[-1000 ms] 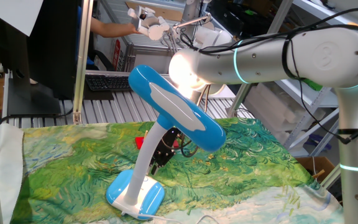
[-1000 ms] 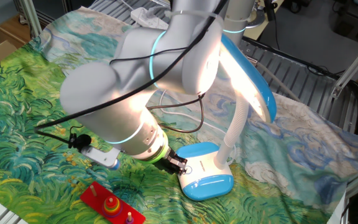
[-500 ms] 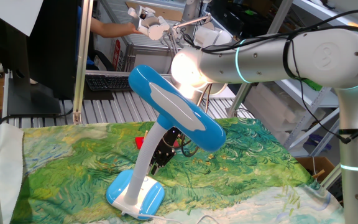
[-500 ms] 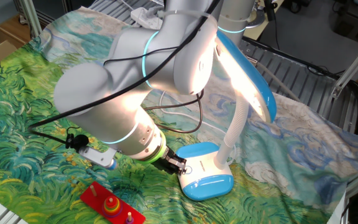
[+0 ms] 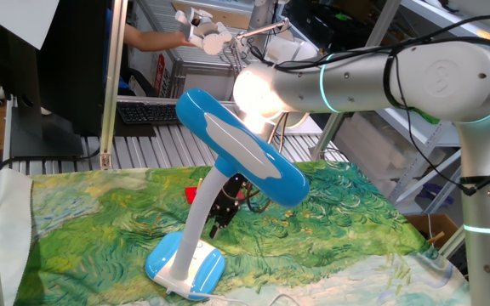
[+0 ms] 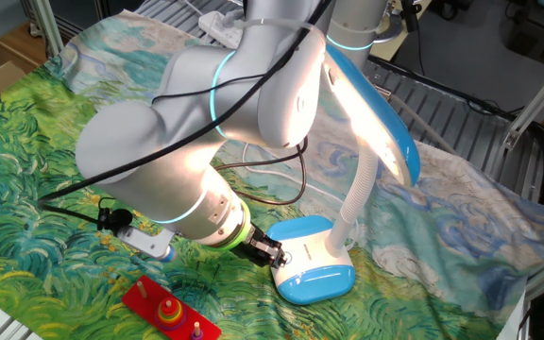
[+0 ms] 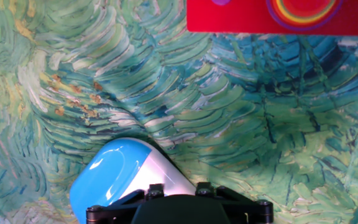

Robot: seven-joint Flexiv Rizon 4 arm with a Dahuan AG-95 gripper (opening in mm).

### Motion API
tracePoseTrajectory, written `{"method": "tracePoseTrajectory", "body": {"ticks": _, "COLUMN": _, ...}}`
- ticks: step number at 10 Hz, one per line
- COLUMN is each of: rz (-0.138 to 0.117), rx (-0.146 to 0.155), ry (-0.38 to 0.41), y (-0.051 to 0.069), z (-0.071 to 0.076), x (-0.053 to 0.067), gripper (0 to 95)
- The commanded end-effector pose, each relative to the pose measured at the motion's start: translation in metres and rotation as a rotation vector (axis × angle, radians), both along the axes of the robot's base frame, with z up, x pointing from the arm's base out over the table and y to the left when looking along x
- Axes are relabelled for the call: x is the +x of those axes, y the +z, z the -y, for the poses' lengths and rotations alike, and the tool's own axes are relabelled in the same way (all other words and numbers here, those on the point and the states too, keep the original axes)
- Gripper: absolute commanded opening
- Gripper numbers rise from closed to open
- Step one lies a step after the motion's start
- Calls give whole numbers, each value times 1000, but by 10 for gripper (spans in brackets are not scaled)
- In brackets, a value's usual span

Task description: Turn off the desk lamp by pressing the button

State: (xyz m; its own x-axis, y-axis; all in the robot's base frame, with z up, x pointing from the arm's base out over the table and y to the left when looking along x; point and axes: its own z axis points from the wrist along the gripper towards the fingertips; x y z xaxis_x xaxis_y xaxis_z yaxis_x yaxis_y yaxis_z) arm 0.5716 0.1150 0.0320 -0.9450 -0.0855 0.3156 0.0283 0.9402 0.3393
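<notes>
The desk lamp has a long sky-blue head with a white stripe (image 5: 238, 150), a curved white neck (image 5: 201, 206) and an oval blue-and-white base (image 5: 185, 264). It is lit and throws a bright glow on my arm. In the other fixed view the head (image 6: 378, 111) stands over the base (image 6: 314, 261). My gripper (image 6: 270, 253) is low at the left end of the base, at or just above its white top. In the first fixed view the gripper (image 5: 220, 218) is behind the neck. The hand view shows the base (image 7: 120, 176) right under the black hand. No view shows the fingertips' gap.
A red board with coloured rings (image 6: 170, 311) lies on the painted cloth in front of the lamp, and also shows in the hand view (image 7: 278, 15). A dark cable (image 6: 272, 194) loops behind the base. A keyboard (image 5: 147, 111) sits on the metal rack beyond the table.
My arm's elbow has swung a little to the left in the other fixed view. The gripper tip stays at the base's left end. The lamp stays lit.
</notes>
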Motion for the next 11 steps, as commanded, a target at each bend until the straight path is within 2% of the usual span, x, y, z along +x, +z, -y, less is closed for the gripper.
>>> {"method": "tracePoseTrajectory", "body": {"ticks": 1, "rz": 1, "rx": 2, "ry": 3, "y": 0, "z": -1, "x": 0, "gripper": 190}}
{"method": "tracePoseTrajectory", "body": {"ticks": 7, "rz": -4, "rx": -7, "ry": 0, "y": 1, "z": -4, "x": -1, "gripper": 190}}
{"method": "tracePoseTrajectory", "body": {"ticks": 8, "rz": -7, "rx": -8, "ry": -1, "y": 1, "z": -4, "x": -1, "gripper": 190}}
{"method": "tracePoseTrajectory", "body": {"ticks": 9, "rz": -22, "rx": -8, "ry": -3, "y": 0, "z": -6, "x": 1, "gripper": 190}}
{"method": "tracePoseTrajectory", "body": {"ticks": 11, "rz": -22, "rx": -7, "ry": -3, "y": 0, "z": -6, "x": 2, "gripper": 190}}
